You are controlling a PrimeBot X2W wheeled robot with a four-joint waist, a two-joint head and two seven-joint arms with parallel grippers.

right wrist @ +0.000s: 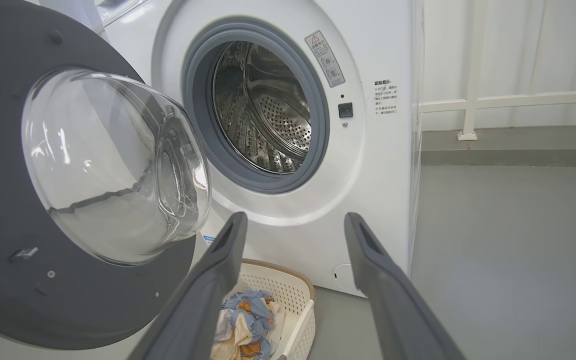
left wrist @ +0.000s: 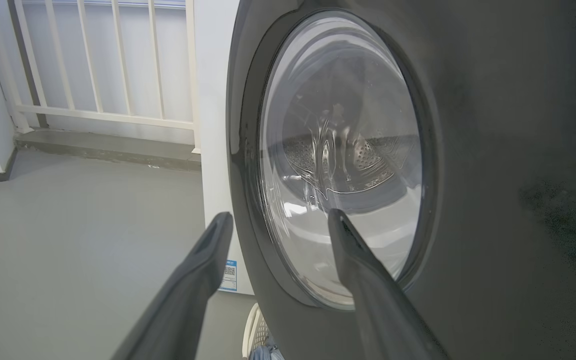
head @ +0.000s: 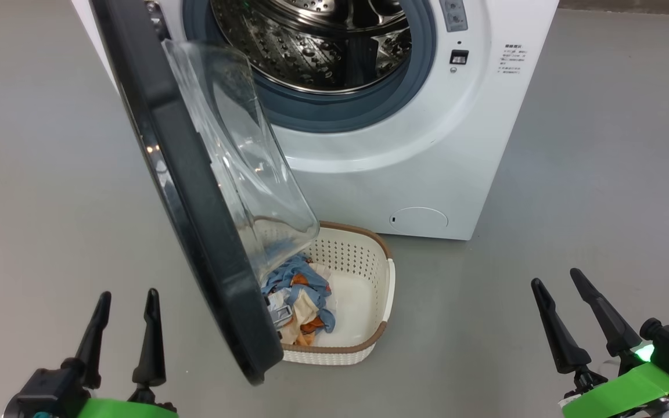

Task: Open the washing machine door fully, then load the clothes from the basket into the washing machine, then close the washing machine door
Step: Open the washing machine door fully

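The left tool stands wide open and empty, near the door's outer face. The door hangs swung out, its free edge over the basket's left end (not fully open, I judge). It looks rigid and glossy, so a push on the dark rim should serve better than the slippery glass bowl. The clothes lie bunched in the basket on the floor before the washer. They look soft, light and limp, best pinched at a raised fold. The right tool is wide open too, holding nothing.
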